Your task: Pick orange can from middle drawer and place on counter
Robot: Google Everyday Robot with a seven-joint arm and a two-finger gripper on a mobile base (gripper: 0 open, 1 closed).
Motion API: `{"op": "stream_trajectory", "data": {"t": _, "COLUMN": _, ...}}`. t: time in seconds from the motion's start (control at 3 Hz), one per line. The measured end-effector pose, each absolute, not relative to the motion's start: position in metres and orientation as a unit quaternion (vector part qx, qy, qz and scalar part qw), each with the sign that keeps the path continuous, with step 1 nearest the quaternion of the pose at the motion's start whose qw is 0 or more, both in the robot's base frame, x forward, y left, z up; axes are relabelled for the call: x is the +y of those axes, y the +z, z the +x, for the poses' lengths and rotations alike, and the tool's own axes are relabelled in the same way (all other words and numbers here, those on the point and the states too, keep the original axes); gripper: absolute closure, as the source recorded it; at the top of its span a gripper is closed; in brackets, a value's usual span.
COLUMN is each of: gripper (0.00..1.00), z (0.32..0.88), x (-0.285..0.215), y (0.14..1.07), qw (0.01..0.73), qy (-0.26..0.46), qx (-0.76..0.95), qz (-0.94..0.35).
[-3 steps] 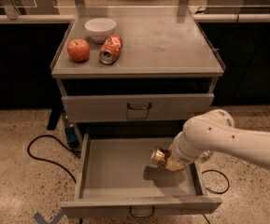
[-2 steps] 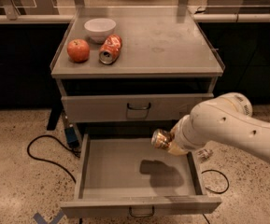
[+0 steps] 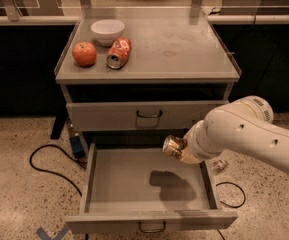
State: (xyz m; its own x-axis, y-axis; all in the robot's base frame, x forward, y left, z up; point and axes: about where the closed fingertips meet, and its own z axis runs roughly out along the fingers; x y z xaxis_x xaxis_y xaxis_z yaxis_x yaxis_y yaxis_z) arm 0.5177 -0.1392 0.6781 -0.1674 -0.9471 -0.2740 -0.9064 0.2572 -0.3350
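The orange can [image 3: 172, 146] is a small shiny brownish-gold can. My gripper [image 3: 183, 151] is shut on it and holds it on its side in the air above the right part of the open middle drawer [image 3: 119, 181]. The can's shadow falls on the drawer floor. The white arm [image 3: 244, 131] comes in from the right and hides the gripper's fingers. The counter [image 3: 184, 46] is the grey cart top above, well behind and above the can.
On the counter's left stand a white bowl [image 3: 107, 31], a red apple [image 3: 84, 53] and a bright orange-and-white can [image 3: 119, 53] lying on its side. A closed upper drawer [image 3: 144, 115] sits under the counter. Black cables [image 3: 49, 161] lie on the speckled floor.
The arm has lifted the orange can up out of the drawer, from near the drawer floor at the right to the height of the upper drawer's lower edge.
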Motion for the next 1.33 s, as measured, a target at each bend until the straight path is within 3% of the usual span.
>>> {"op": "stream_trajectory", "data": {"t": 0.33, "gripper": 1.00, "z": 0.546, "x": -0.134, "y": 0.705, "qw": 0.231, "qy": -0.073, "qx": 0.748, "qz": -0.618}}
{"op": "stream_trajectory", "data": {"t": 1.0, "gripper": 1.00, "z": 0.634, "x": -0.121, "y": 0.862, "qw": 0.325, "qy": -0.191, "qx": 0.705, "qz": -0.601}}
{"op": "stream_trajectory", "data": {"t": 1.33, "gripper": 1.00, "z": 0.636, "x": -0.120, "y": 0.867, "qw": 0.328, "qy": -0.195, "qx": 0.703, "qz": -0.600}}
